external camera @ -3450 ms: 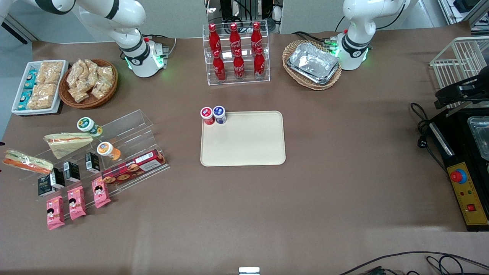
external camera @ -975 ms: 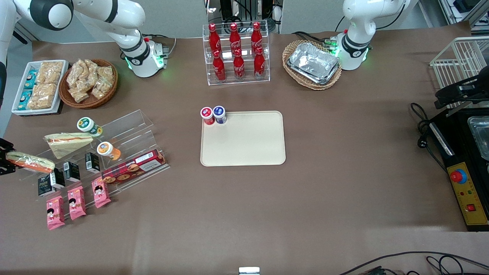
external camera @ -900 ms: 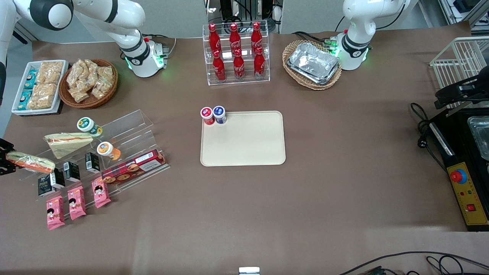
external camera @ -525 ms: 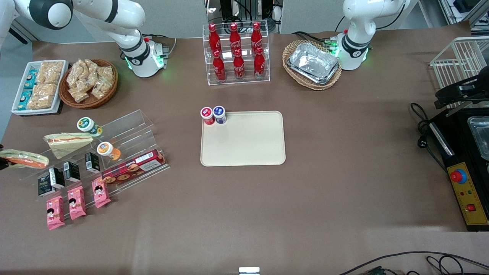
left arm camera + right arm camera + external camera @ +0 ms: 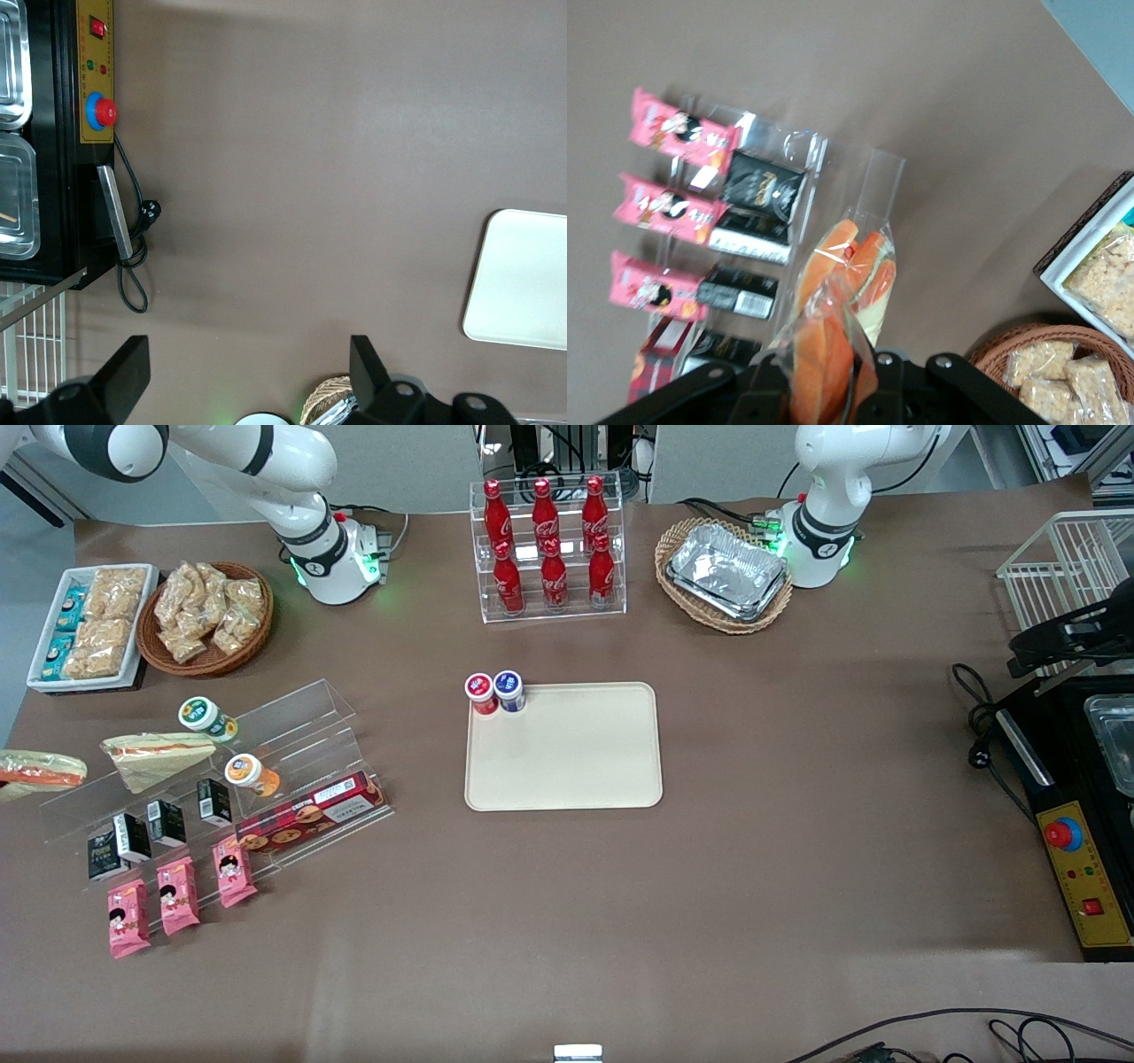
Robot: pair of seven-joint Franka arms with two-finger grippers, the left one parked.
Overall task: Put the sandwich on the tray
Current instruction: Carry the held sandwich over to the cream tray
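End effector (image 5: 833, 376) clamped on the sandwich (image 5: 837, 305), lifted above the acrylic display shelf (image 5: 859, 190) at the working arm's end of the worktop. Tray (image 5: 563, 746) well apart, mid-worktop. Risk: slick loose wrap slipping from the grip in transit, or knocking the two cups (image 5: 494, 691) at the tray's corner

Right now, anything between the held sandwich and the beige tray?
The gripper holds the sandwich lifted above the clear acrylic display stand at the working arm's end. That stand and its goods lie under the way. The tray is bare except two small jars at one corner.
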